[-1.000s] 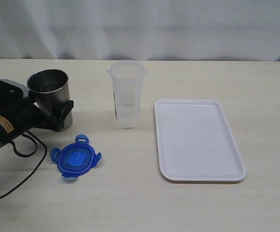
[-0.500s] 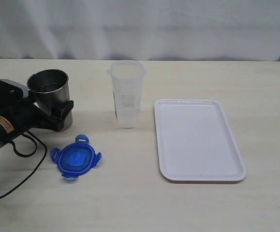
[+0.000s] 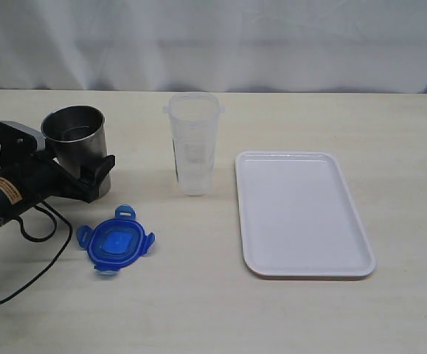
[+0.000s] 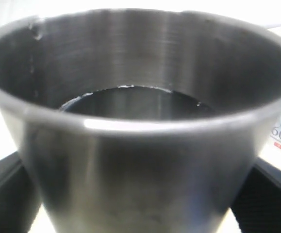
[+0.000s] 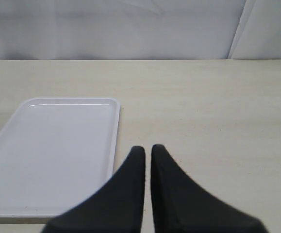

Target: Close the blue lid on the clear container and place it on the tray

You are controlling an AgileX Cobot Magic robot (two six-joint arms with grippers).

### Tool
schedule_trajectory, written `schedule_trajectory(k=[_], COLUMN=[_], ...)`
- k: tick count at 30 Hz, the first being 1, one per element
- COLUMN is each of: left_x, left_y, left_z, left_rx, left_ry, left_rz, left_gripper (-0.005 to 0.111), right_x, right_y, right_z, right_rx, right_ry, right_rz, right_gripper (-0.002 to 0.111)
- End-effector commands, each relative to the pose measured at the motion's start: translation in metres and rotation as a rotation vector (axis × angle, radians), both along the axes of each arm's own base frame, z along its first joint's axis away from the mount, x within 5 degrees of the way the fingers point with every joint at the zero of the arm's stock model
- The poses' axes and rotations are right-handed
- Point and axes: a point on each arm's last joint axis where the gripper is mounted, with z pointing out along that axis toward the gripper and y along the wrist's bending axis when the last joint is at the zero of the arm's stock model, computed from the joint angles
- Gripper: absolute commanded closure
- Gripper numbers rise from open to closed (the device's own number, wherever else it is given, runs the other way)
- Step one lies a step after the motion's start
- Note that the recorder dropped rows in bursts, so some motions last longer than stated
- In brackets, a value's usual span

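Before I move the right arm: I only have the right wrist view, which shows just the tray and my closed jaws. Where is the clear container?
Observer: The clear container stands upright on the table, left of the tray in the exterior view and apart from it.
Operator: Is the lid on it?
Observer: No, its mouth is open. The blue lid lies flat on the table, nearer the camera and farther left.
Operator: And the left arm?
Observer: The left gripper has its jaws on either side of a steel cup. I can't tell whether they pinch it.
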Motion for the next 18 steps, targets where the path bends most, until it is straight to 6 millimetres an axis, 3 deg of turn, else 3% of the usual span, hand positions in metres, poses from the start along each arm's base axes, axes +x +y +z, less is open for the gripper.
schedule_trajectory(k=[1,18], left_x=[0.004,0.0087], left_y=[0.0003,-0.0002], left_z=[0.0028,0.0055], left_rx=[-0.008,-0.012], left_ry=[-0.026,-0.043], left_rz=[0.001,-0.002], left_gripper=[0.021,0.021], right_x=[0.0,0.0], right_y=[-0.0003,-0.0003], right_z=[-0.0003,-0.0003], right_rx=[-0.001,-0.001], right_ry=[-0.008,-0.008], right_rz=[-0.006,-0.006], right_gripper=[0.104,0.104])
